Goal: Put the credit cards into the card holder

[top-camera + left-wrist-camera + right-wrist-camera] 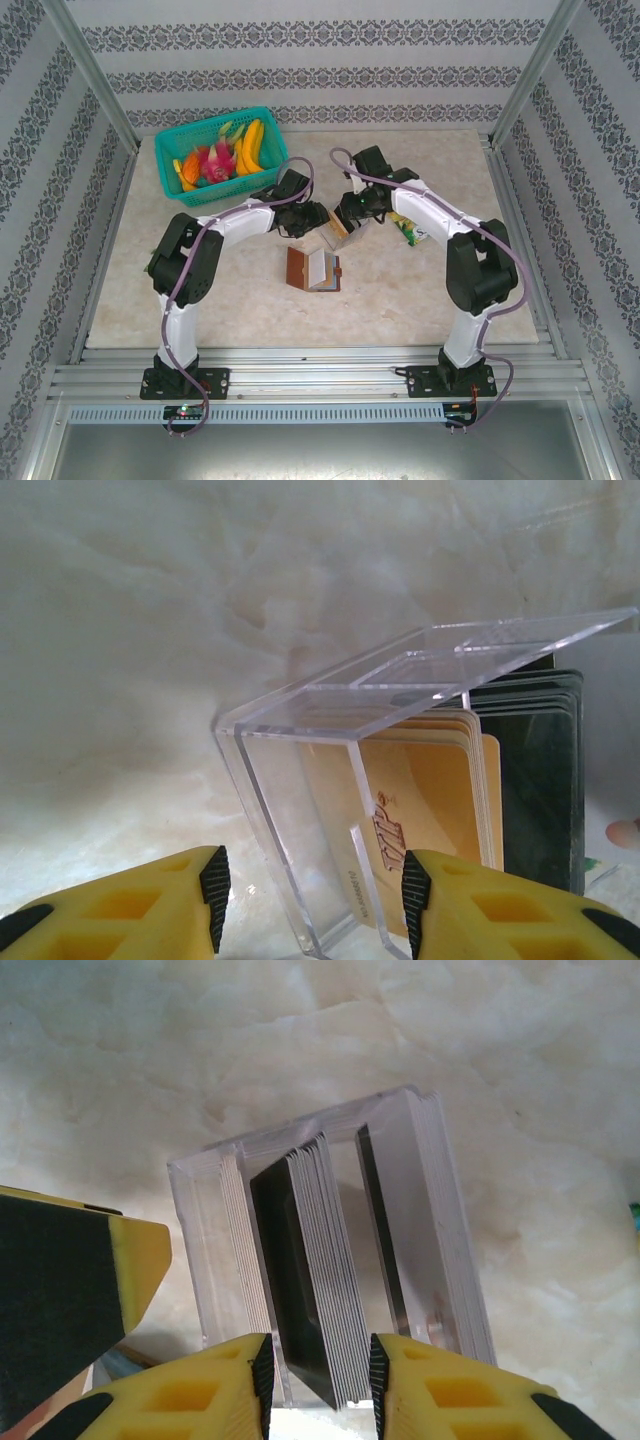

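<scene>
Table: pale marble-look table (pixel 400 300), with both arms meeting near its centre.
Box: clear rectangular plastic box (pixel 300 705) with inner dividers. It sat between the two grippers, at 12 o'clock of the wallet.
Credit cards: thin flat plastic credit cards (pixel 430 790) stood on edge in stacks inside the box. An orange-yellow stack sat beside a dark green one, and the right wrist view showed whitish card edges.
Card holder: small brown leather-like folding card holder (pixel 313 268). It lay open on the table at 6 o'clock of the box, apart from both grippers.
Left gripper: yellow-fingered left gripper (pixel 312 905) came in from 9 o'clock. Its jaws were spread, the box's end wall stood between the fingers, and one pad was clear of the plastic.
Right gripper: yellow-fingered right gripper (pixel 318 1385) came in from 3 o'clock. Its jaws were part open above a dark-faced stack of cards in the box's middle slot.
Basket: teal plastic mesh basket (pixel 212 120) of toy fruit, at 10 o'clock on the table.
Snack packet: green-yellow snack packet (pixel 408 233), at 3 o'clock of the box, partly under the right arm.
</scene>
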Motion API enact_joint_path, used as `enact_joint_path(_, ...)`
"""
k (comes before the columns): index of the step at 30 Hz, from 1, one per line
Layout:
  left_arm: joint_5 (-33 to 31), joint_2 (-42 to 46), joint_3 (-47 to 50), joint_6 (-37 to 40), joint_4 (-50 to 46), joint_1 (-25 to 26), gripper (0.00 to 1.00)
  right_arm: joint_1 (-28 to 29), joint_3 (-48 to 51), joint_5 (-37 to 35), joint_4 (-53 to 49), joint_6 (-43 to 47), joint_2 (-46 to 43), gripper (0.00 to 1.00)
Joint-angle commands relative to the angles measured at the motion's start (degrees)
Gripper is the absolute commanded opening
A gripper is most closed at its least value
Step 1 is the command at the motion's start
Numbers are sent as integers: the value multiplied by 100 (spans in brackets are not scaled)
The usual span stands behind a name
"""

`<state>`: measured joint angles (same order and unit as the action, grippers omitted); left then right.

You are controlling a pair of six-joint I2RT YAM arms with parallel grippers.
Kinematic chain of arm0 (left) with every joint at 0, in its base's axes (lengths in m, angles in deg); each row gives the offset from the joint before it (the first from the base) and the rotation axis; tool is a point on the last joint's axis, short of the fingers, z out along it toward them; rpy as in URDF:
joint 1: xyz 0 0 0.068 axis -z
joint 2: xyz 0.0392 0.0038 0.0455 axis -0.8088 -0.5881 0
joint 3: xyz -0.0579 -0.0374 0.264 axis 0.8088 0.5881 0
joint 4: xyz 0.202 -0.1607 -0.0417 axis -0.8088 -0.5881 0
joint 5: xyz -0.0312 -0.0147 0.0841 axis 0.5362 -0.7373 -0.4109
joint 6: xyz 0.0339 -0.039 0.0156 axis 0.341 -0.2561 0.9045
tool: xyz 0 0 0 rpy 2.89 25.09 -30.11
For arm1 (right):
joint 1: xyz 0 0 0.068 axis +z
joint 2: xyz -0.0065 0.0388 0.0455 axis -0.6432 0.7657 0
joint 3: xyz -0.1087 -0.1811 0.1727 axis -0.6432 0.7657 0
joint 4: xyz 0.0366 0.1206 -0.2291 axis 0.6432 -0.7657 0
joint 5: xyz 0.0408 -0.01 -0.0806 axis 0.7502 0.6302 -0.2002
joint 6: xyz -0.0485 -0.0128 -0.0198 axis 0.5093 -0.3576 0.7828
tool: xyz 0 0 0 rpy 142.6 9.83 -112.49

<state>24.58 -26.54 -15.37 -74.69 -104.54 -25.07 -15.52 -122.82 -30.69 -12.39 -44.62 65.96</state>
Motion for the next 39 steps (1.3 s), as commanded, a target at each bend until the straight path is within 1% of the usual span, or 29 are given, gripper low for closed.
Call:
enact_joint_path(1, 172, -169, -152, -198, -35, -87, 51, 116, -283, -356, -285, 362, 240, 33)
enact_joint_path(5, 241, -278, -133, -260, 107, -104, 52, 192, -391, -518, -297, 479, 387, 33)
enact_joint_path(10, 440, -367, 25, -393, 506, -139, 53, 243, -497, -710, -371, 560, 576, 34)
enact_joint_path(16, 392, -424, 59, -446, 490, -140, 54, 284, -499, -792, -355, 637, 647, 35)
enact_joint_path(21, 365, -477, 116, -480, 458, -147, 52, 359, -535, -1057, -386, 731, 770, 35)
enact_joint_path(25, 354, -495, 232, -595, 562, -142, 52, 424, -540, -1152, -356, 789, 845, 38)
enact_joint_path(27, 374, -519, 268, -646, 608, -144, 52, 453, -537, -1167, -366, 834, 885, 38)
enact_joint_path(29, 394, -539, 292, -674, 645, -148, 53, 490, -542, -1304, -334, 844, 918, 37)
enact_joint_path(33, 415, -587, 327, -719, 684, -145, 52, 628, -552, -2066, -335, 914, 1017, 36)
enact_joint_path(39, 380, -582, 393, -719, 679, -148, 51, 757, -438, -2545, -140, 973, 827, 36)
